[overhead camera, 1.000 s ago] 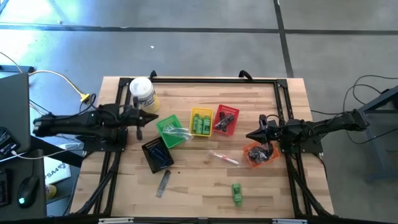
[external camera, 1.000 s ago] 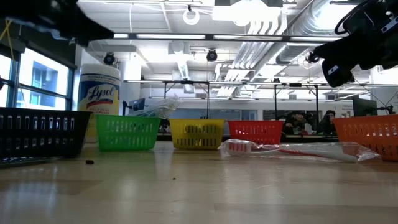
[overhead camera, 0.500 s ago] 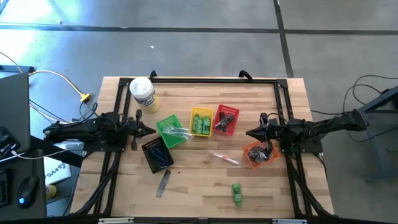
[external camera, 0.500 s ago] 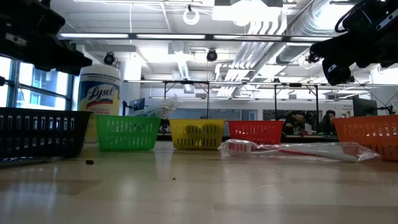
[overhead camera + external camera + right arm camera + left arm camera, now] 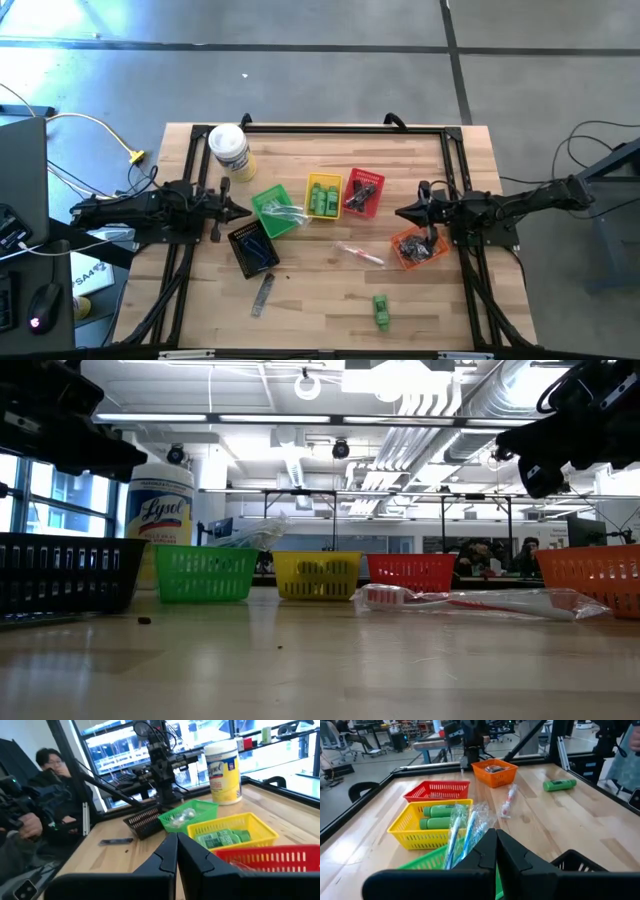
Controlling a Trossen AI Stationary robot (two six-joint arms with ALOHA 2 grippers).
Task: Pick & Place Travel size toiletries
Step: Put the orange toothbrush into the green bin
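Observation:
My left gripper is shut and holds nothing; it hovers between the black basket and the green basket, which holds clear wrapped sticks. My right gripper is also shut and holds nothing, just beyond the orange basket with its dark pieces. Green mini bottles lie in the yellow basket. On the bare table lie a green bottle, a wrapped toothbrush and a grey comb.
A red basket with dark items sits right of the yellow one. The white canister with a yellow label stands at the far left corner. A black frame edges the table. A person sits beyond the table's left side.
My left gripper has swung from beside the canister toward the table's near edge and come down lower, staying shut; it has been still for the last half second. Nothing on the table has moved.

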